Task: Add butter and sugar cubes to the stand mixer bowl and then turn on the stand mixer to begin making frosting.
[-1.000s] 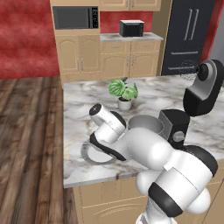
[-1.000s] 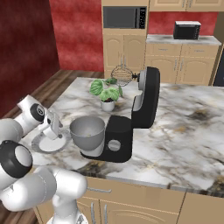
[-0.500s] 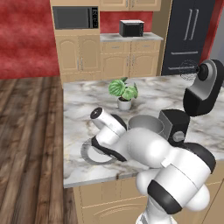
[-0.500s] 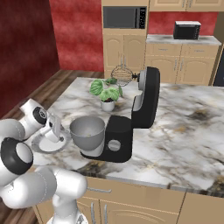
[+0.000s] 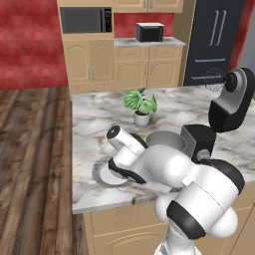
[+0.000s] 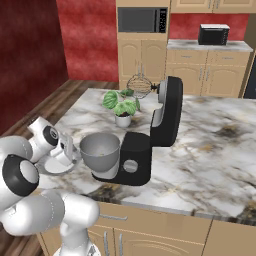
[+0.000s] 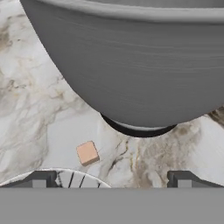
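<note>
The stand mixer bowl (image 7: 131,65) is a deep grey metal bowl that looms close ahead in the hand view, seated on the black base of the stand mixer (image 6: 132,162), whose head is tilted up. On the marble between bowl and plate lies a light-tan sugar cube (image 7: 87,153), slightly left of the line between my fingertips. My gripper (image 7: 111,181) hangs low over the plate's edge, open, with nothing between its fingers (image 7: 39,179). From the right base view the gripper (image 6: 67,152) sits just left of the bowl (image 6: 100,147). The butter is hidden.
A white plate with a grey scalloped rim (image 5: 99,174) lies near the counter's front left corner, partly under my arm. A potted plant (image 5: 141,107) stands behind the bowl. The mixer's whisk (image 6: 140,85) hangs from the raised head. Counter edge is close on the left.
The hand has edged slightly lower and toward the bowl over the plate. The jaws stayed open; nothing on the counter moved.
</note>
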Robot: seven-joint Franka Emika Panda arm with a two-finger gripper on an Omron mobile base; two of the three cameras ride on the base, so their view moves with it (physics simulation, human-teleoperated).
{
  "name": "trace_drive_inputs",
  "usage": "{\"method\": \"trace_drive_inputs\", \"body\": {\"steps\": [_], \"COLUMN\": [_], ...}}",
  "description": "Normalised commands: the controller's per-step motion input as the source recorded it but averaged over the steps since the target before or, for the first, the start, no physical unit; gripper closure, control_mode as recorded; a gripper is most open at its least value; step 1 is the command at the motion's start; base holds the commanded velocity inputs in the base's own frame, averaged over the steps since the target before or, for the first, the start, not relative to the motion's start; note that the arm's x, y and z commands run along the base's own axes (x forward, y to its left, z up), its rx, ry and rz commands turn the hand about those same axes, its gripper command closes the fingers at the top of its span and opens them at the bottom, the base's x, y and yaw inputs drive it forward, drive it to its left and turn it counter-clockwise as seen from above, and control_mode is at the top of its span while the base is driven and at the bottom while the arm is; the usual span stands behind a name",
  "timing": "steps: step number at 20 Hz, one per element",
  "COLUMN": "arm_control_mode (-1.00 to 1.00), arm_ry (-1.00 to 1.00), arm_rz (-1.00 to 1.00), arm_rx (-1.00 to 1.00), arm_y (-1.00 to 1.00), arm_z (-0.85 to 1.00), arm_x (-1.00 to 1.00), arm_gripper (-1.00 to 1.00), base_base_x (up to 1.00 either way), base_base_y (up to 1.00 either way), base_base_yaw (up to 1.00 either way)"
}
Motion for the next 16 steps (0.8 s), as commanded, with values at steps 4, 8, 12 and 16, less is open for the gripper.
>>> {"method": "trace_drive_inputs", "body": {"steps": [4, 8, 12, 16], "arm_control_mode": [-1.0, -1.0, -1.0, -1.0], "arm_ry": [0.0, 0.0, 0.0, 0.0], "arm_rz": [0.0, 0.0, 0.0, 0.0], "arm_rx": [0.0, 0.0, 0.0, 0.0], "arm_y": [0.0, 0.0, 0.0, 0.0], "arm_z": [-0.09, -0.1, -0.08, -0.1], "arm_x": [0.16, 0.14, 0.13, 0.13], "arm_gripper": [-1.0, -1.0, -1.0, -1.0], "base_base_x": [0.0, 0.0, 0.0, 0.0], "base_base_y": [0.0, 0.0, 0.0, 0.0], "base_base_yaw": [0.0, 0.0, 0.0, 0.0]}}
